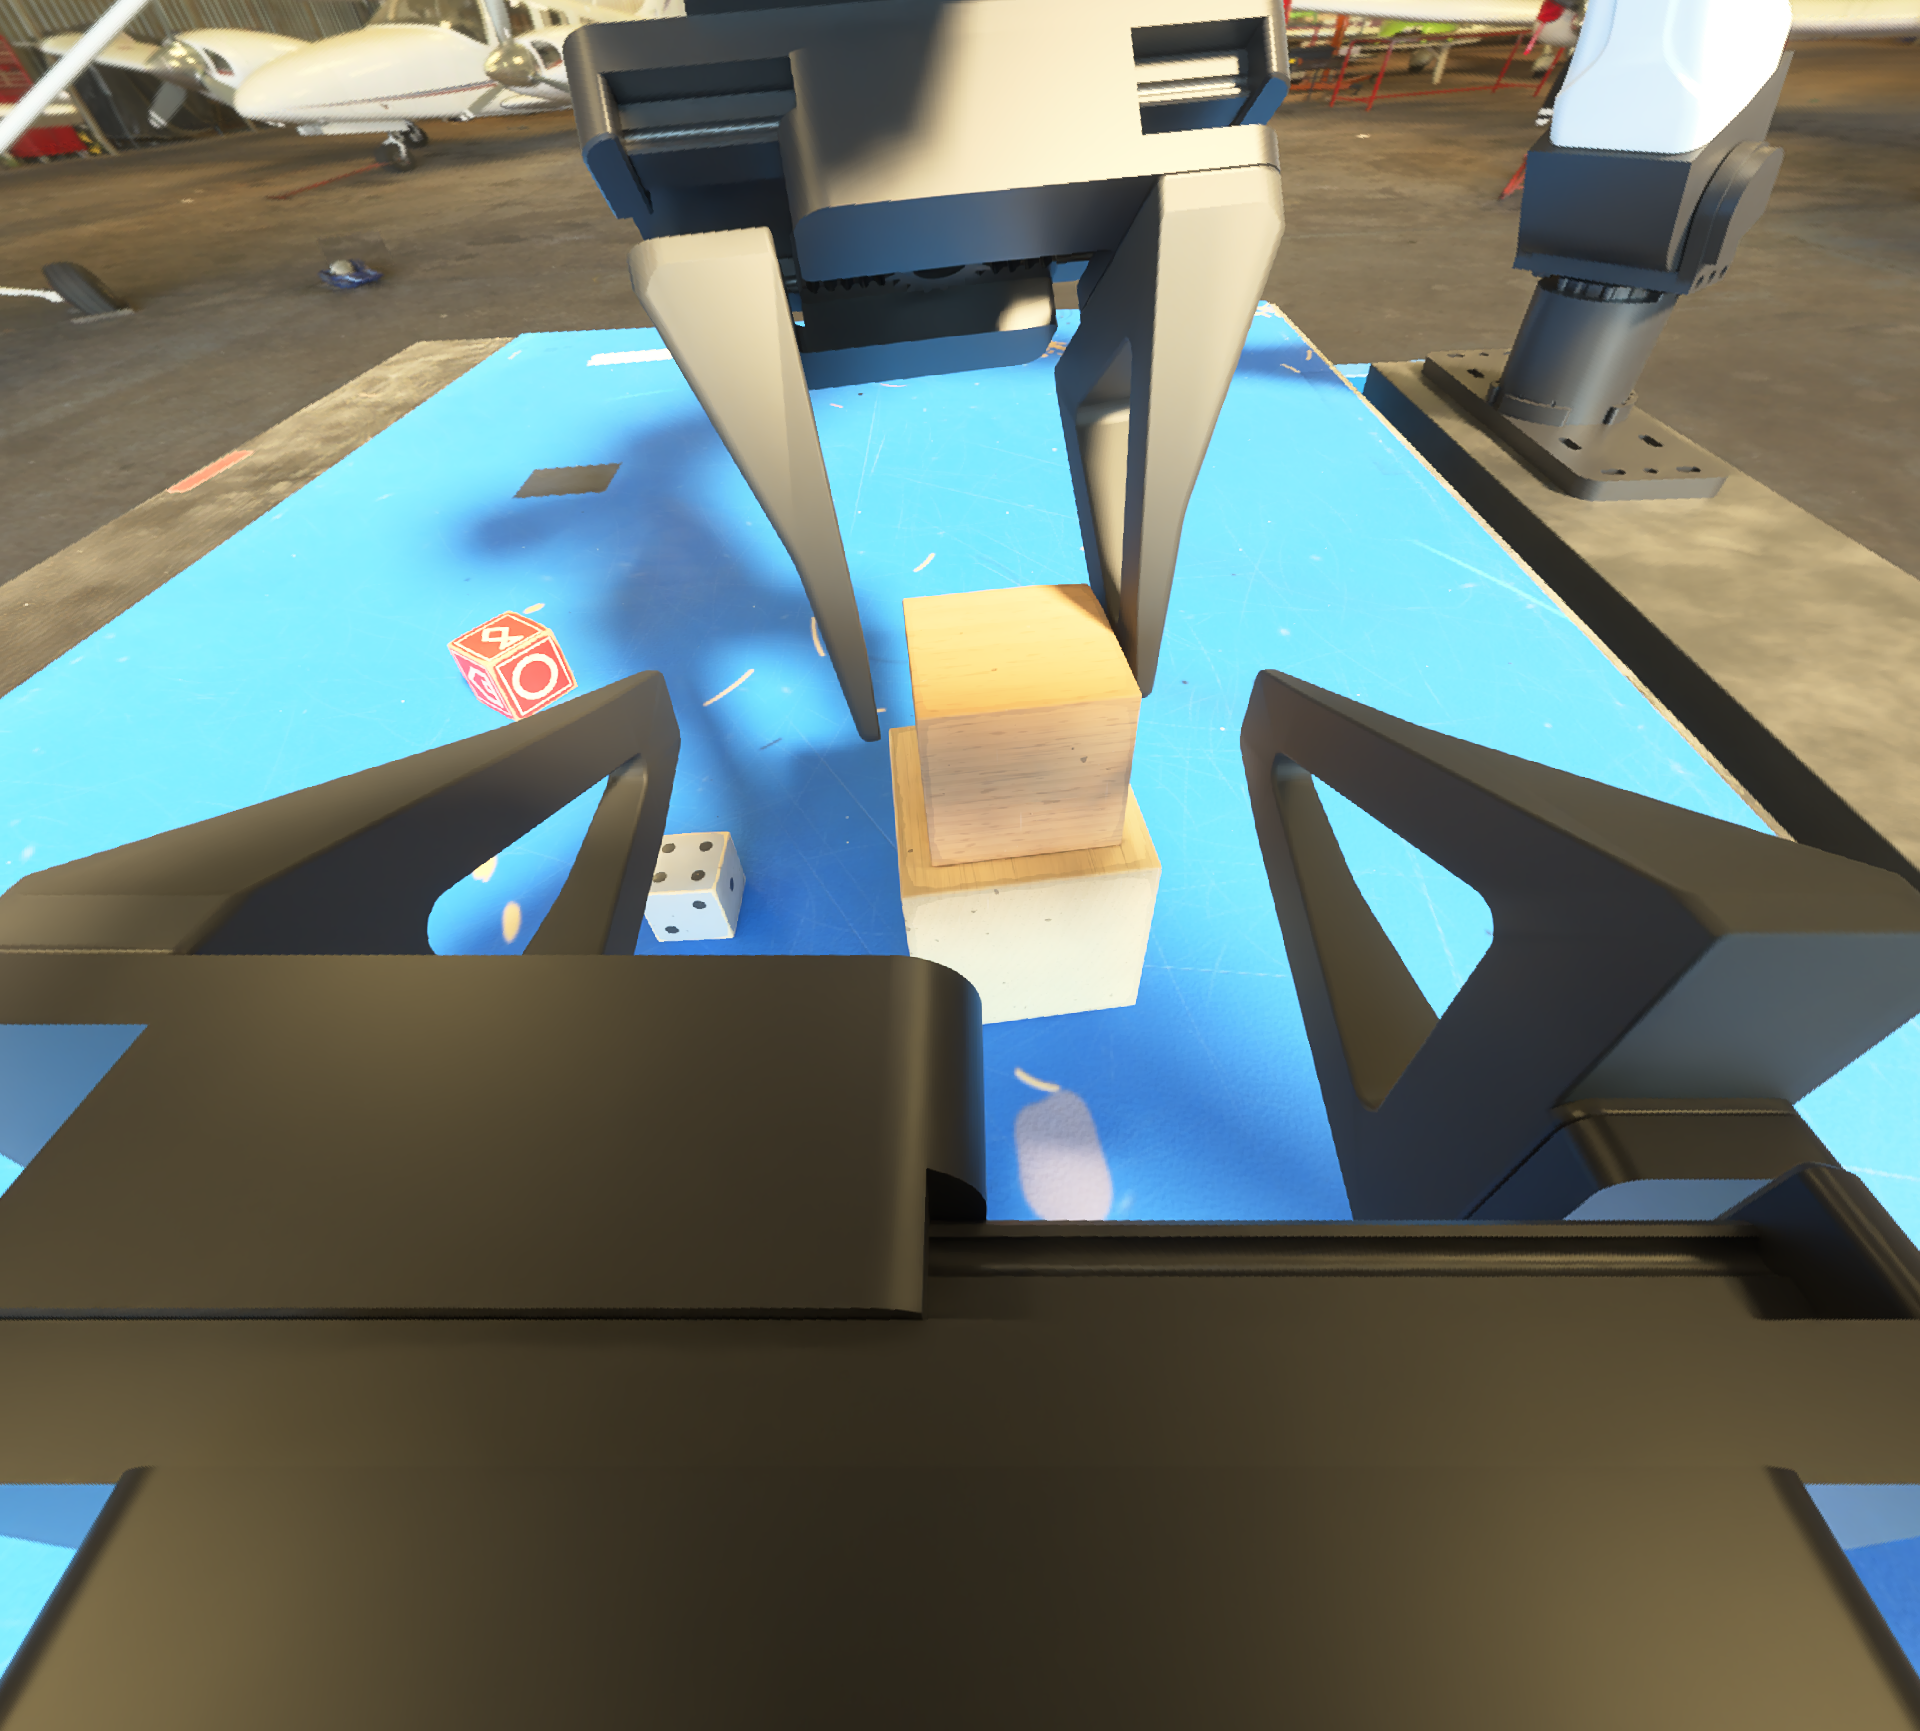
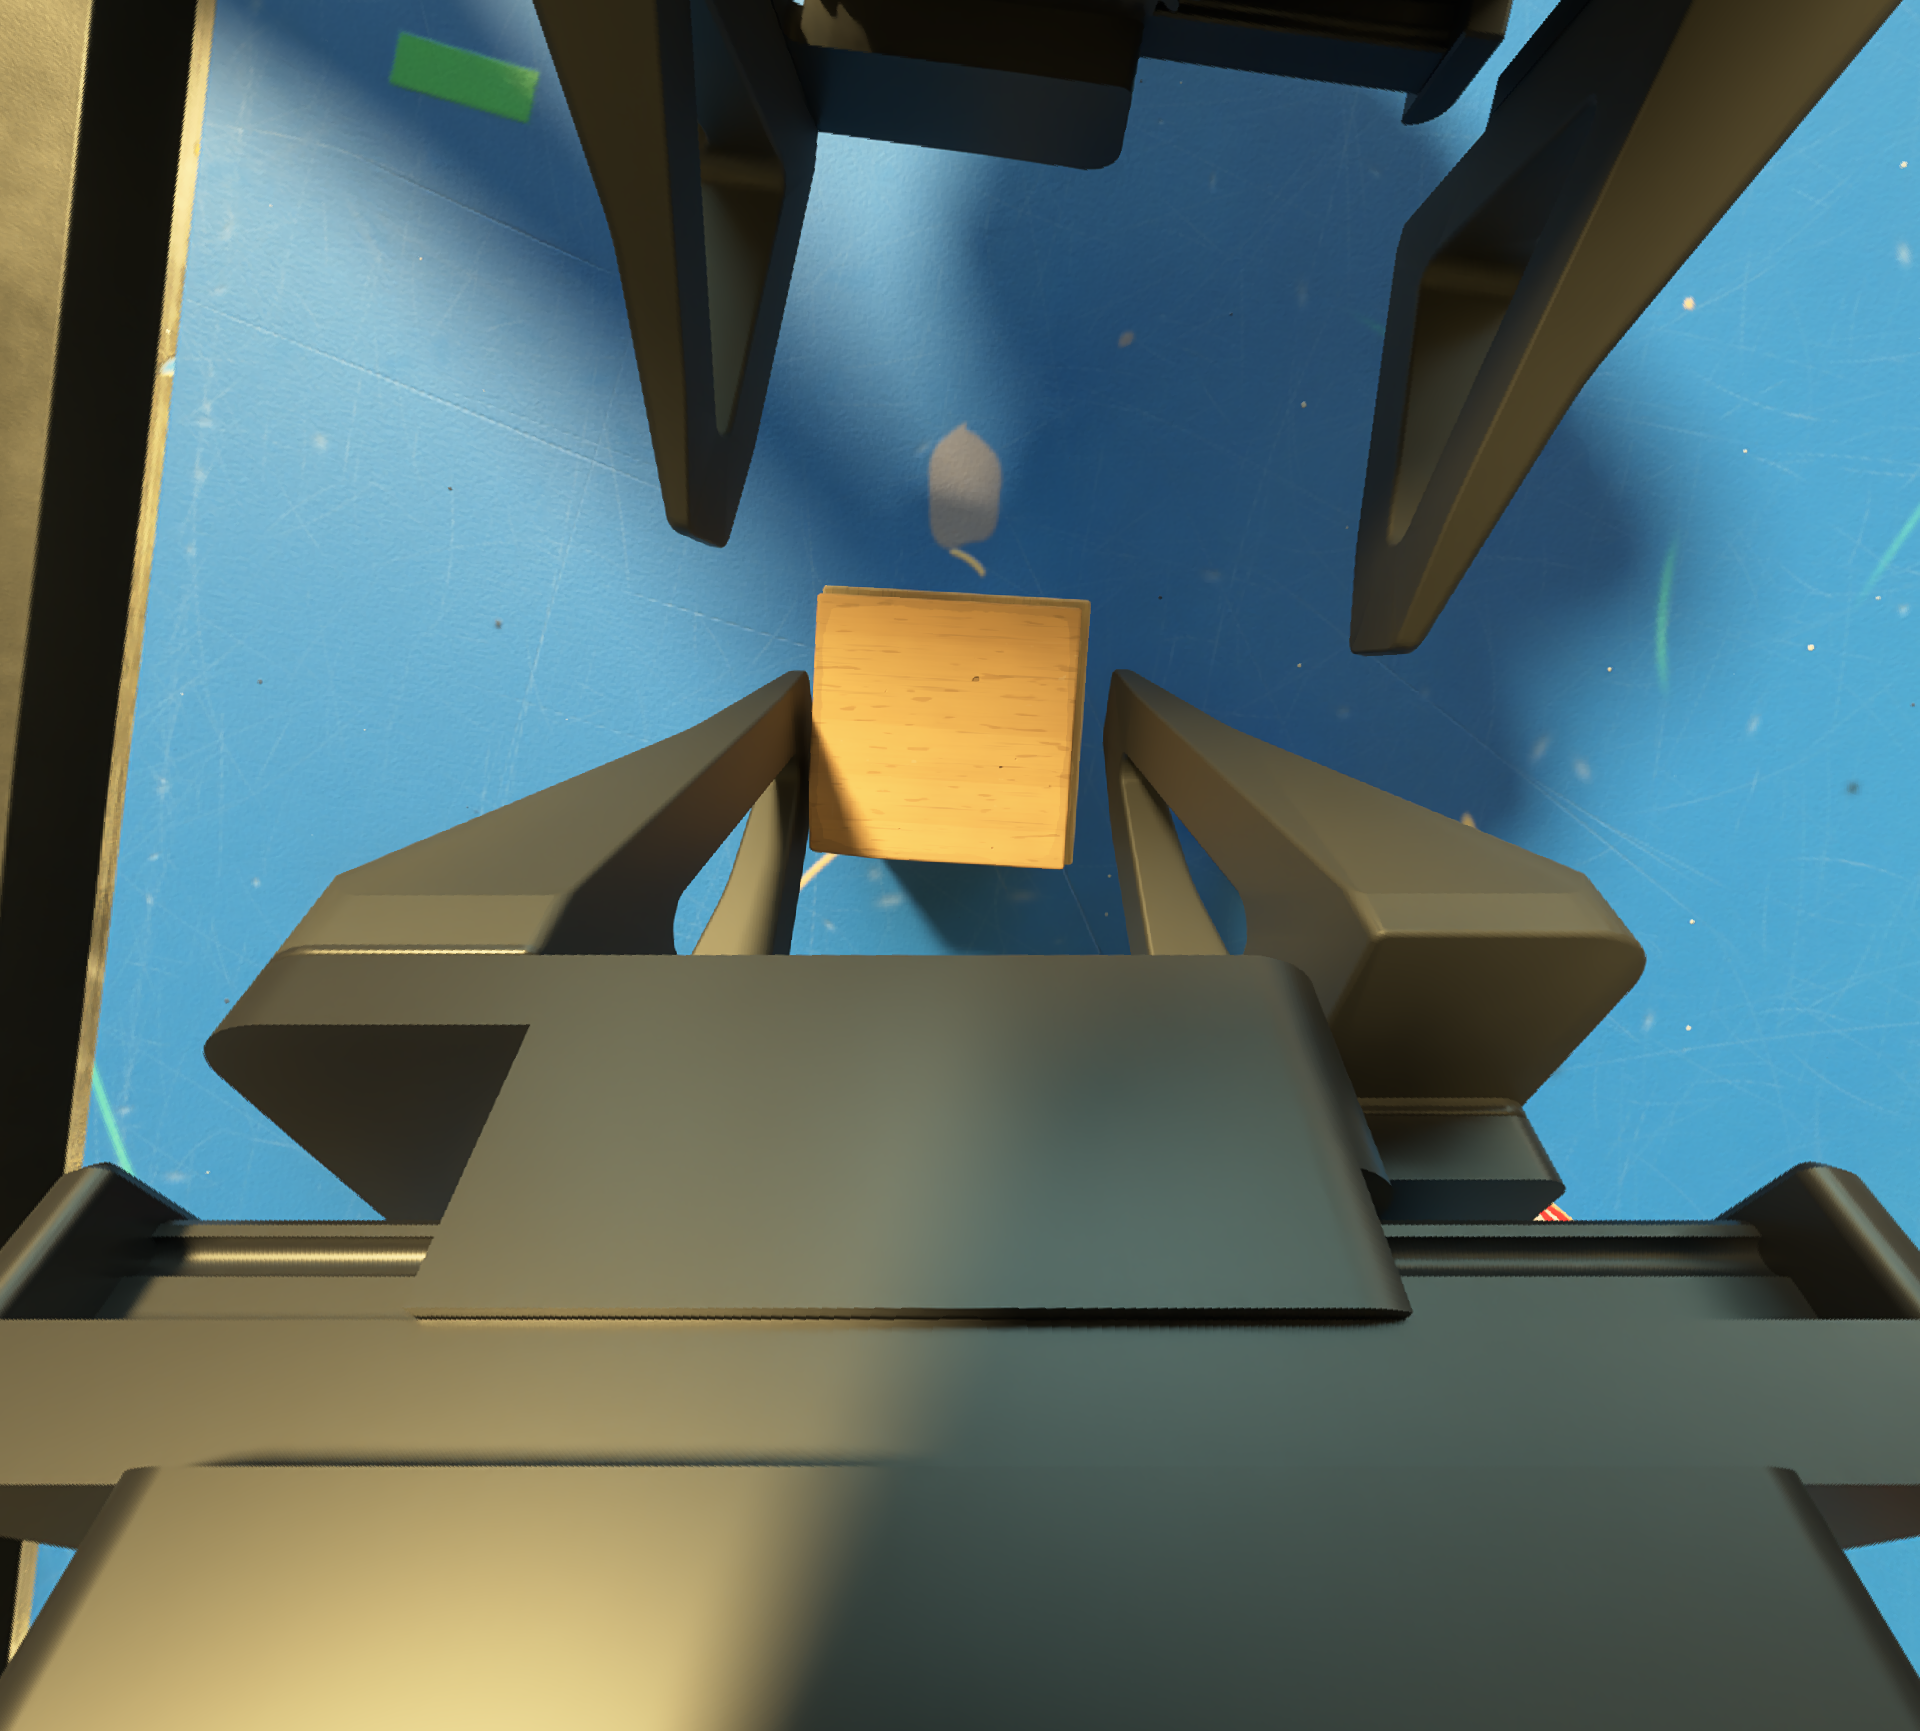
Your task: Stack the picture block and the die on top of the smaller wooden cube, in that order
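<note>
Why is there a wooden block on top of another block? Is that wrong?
It does look odd. The smaller wooden cube sits on the bigger wooden cube, off-centre. The picture block and the die lie apart on the blue table, unstacked. The right hand straddles the smaller cube.

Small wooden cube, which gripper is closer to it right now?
Right. The right gripper straddles the small wooden cube, one finger on each side. The left gripper is open and set back from it, not around it.
</note>
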`<state>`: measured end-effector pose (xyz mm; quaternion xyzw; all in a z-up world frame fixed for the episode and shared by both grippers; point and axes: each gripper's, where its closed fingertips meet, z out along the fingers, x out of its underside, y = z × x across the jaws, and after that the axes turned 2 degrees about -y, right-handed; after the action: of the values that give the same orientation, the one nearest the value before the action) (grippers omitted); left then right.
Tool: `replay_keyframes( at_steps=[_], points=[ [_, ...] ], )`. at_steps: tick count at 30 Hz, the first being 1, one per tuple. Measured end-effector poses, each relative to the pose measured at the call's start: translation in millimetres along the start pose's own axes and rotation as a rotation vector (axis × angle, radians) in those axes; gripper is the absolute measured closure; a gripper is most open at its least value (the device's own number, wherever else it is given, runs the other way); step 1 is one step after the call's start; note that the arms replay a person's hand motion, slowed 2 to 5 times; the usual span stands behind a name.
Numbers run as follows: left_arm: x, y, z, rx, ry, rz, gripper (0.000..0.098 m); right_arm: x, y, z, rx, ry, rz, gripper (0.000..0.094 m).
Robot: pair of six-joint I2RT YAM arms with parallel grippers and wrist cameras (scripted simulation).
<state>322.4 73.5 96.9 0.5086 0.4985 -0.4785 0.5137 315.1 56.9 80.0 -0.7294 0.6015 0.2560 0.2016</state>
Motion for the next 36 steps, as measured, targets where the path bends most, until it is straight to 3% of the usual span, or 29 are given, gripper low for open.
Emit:
replay_keyframes(
  at_steps=[15, 24, 31, 36],
  points=[
    [0, 0, 0, 0.000, 0.000, 0.001, 0.0053, 0, -3, -23, 0.038, -0.030, -0.006, 0.0353],
    [0, 0, 0, 0.000, 0.000, 0.001, 0.0052, 18, -37, -71, 0.208, -0.079, 0.088, 0.0314],
    [-1, 0, 0, 0.000, -0.001, 0.002, 0.0054, 58, -73, -98, 0.338, -0.042, 0.239, 0.0326],
    [0, 0, 0, 0.000, 0.000, 0.000, 0.0055, 89, -95, -104, 0.382, -0.017, 0.363, 0.0333]
  ],
)
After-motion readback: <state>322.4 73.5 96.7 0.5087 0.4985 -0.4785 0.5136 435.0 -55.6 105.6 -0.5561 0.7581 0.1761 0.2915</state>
